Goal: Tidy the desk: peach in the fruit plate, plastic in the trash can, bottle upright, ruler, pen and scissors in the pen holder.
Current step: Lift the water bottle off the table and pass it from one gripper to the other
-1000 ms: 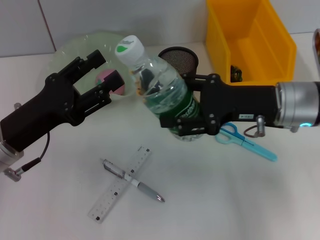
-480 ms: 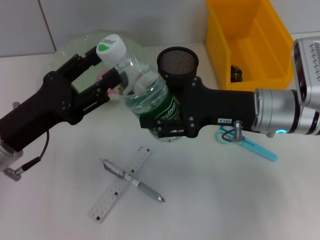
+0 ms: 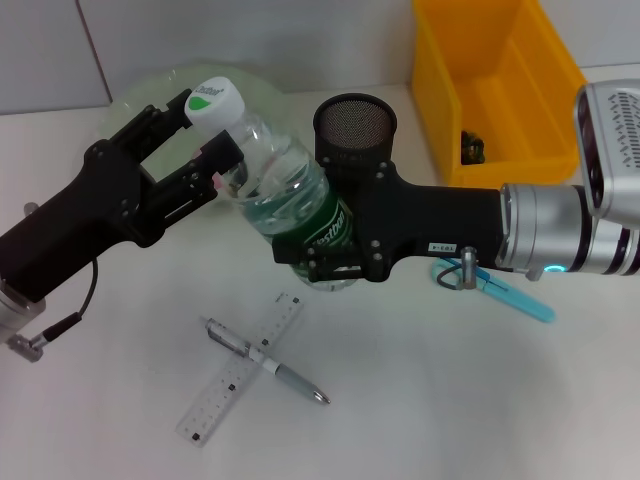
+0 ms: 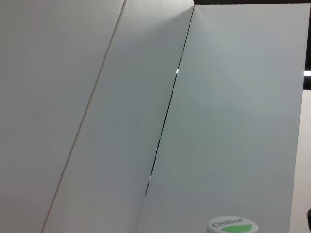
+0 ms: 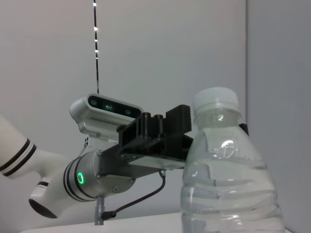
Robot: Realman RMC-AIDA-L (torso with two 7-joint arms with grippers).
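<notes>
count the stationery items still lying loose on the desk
3: the ruler and pen lie crossed at the front of the desk, the scissors lie partly hidden under the right arm. Others may be hidden.

Only the bottle's white cap with its green marking shows, against pale wall panels.

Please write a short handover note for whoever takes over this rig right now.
Right end effector: shut on the bottle, held nearly upright above the desk.
Left end effector: open, its fingers either side of the bottle's cap, over the fruit plate.
Done: nothing confirmed yet.
Left: stand the bottle down; ruler, pen and scissors go into the mesh pen holder. Peach and plastic are not clearly visible.
</notes>
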